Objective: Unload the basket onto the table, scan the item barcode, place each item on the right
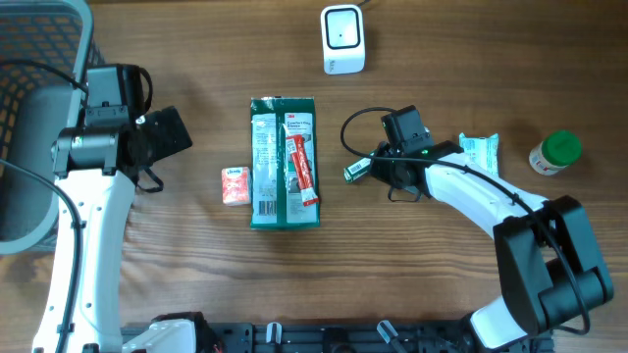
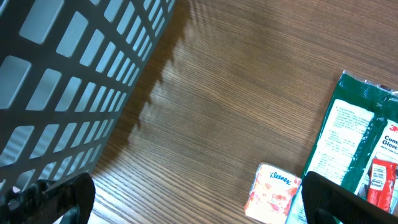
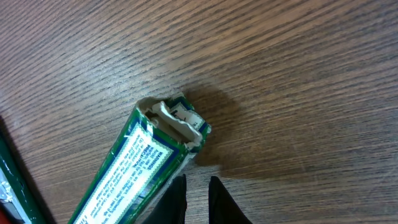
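A small green and white carton [image 3: 143,168] lies on the wooden table with its torn end flap up, also visible from overhead [image 1: 356,170]. My right gripper [image 3: 198,199] sits just right of it; its fingers stand a narrow gap apart with only bare table between them, the left one close beside the carton. The white barcode scanner [image 1: 343,39] stands at the back of the table. My left gripper [image 2: 199,205] hangs wide open over bare wood, left of a Kleenex pack [image 2: 272,193], holding nothing.
A large green glove package [image 1: 284,162] with a red tube [image 1: 302,167] on it lies mid-table. A white-green packet [image 1: 481,152] and a green-lidded bottle [image 1: 555,154] sit at the right. A dark mesh basket [image 1: 29,127] fills the left edge.
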You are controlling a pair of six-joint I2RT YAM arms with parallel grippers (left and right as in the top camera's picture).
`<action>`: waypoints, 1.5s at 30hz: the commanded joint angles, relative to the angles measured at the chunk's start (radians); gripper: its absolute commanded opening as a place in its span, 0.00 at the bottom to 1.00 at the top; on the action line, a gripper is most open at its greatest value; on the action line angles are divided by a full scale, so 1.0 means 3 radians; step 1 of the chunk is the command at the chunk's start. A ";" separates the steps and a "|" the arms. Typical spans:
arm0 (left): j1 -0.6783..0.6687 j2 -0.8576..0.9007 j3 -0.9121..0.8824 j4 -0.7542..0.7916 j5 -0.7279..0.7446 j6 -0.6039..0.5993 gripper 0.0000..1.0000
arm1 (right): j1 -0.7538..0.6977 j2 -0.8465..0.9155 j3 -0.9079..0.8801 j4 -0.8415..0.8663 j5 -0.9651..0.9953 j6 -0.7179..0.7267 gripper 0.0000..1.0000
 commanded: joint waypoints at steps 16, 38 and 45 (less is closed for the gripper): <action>0.0015 -0.0042 0.0052 0.0009 -0.0052 -0.0028 1.00 | -0.0140 -0.0275 0.0738 -0.0148 -0.0195 -0.0834 0.04; 0.0015 -0.0042 0.0052 0.0009 -0.0052 -0.0028 1.00 | -0.0142 0.0502 0.0738 -0.0599 -0.0047 -0.0839 0.05; 0.0015 -0.0042 0.0052 0.0009 -0.0052 -0.0028 1.00 | -0.0161 0.0448 0.0871 -0.1129 -0.0500 -0.1228 0.06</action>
